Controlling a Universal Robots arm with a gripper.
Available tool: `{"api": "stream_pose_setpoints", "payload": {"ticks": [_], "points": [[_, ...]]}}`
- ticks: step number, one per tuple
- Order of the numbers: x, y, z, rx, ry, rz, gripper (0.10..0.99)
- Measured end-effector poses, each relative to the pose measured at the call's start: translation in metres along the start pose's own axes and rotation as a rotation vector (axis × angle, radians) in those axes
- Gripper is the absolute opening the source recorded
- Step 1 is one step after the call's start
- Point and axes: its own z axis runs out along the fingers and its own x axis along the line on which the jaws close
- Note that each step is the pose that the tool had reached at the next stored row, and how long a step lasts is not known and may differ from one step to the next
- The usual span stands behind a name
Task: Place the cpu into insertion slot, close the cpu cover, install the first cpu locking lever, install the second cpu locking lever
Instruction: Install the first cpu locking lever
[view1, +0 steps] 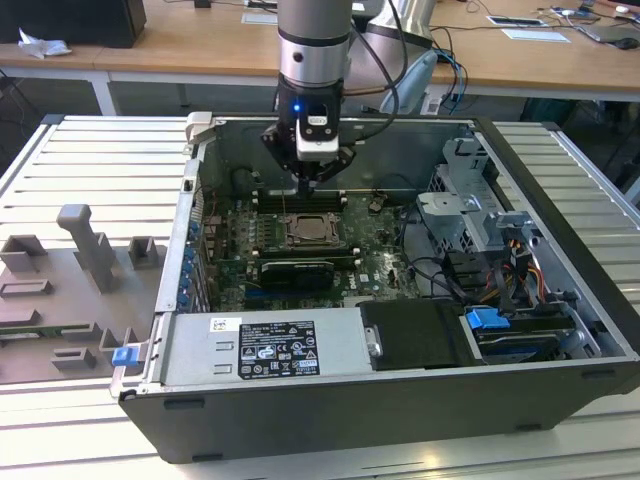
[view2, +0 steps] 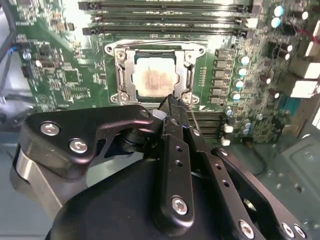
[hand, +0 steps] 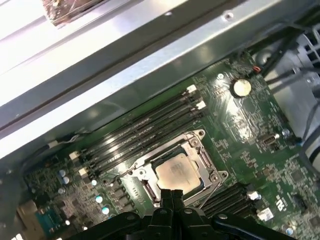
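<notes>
The cpu (view2: 155, 75), a pale square chip, lies flat in the insertion slot (view2: 155, 53), of which a dark strip shows along one edge. The cpu cover (view2: 122, 75), a silver frame, lies down around the chip. In the first wrist view the cpu (hand: 177, 172) and the cover (hand: 205, 162) sit just beyond the fingertips. My gripper (view2: 170, 102) hangs over the socket's edge with its black fingers pressed together and nothing visible between them. In the exterior view the gripper (view1: 312, 183) points down a little above the cpu (view1: 308, 232). A thin metal rod (view2: 193, 120) runs beside the fingertips.
Long memory slots (view2: 165, 20) flank the socket on the far side. A long black card (view1: 297, 270) lies on the near side, then the power supply (view1: 260, 345). The drive cage (view1: 470, 215) and cables fill the exterior view's right. Grey fixtures (view1: 85, 250) stand outside the case.
</notes>
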Motion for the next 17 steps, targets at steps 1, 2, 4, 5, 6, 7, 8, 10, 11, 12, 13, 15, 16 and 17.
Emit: {"api": "stream_pose_setpoints", "payload": {"ticks": [1,2,4,5,6,7,8,10,11,12,13,15,16,17], "points": [[0.0,0.0,0.0,0.0,0.0002,-0.016,0.106],[0.0,0.0,0.0,0.0,0.0004,-0.038,0.106],[0.0,0.0,0.0001,0.0,0.0007,-0.069,0.106],[0.0,0.0,0.0002,0.0,0.0009,-0.085,0.106],[0.0001,0.0,0.0002,-0.001,0.0011,-0.101,0.106],[0.0001,0.0,0.0002,-0.001,0.0012,-0.114,0.106],[0.0001,-0.0001,0.0003,-0.001,0.0015,-0.145,0.106],[0.0002,-0.0001,0.0004,-0.001,0.002,-0.196,0.106],[0.0003,-0.0002,0.0005,-0.001,0.0023,-0.224,0.106],[0.0003,-0.0002,0.0005,-0.001,0.0024,-0.239,0.106],[0.0004,-0.0002,0.0005,-0.001,0.0026,-0.253,0.106],[0.0006,-0.0003,0.0006,-0.001,0.003,-0.289,0.106],[0.0007,-0.0004,0.0006,-0.001,0.0031,-0.301,0.106],[0.0012,-0.0006,0.0007,-0.002,0.0032,-0.315,0.106]]}}
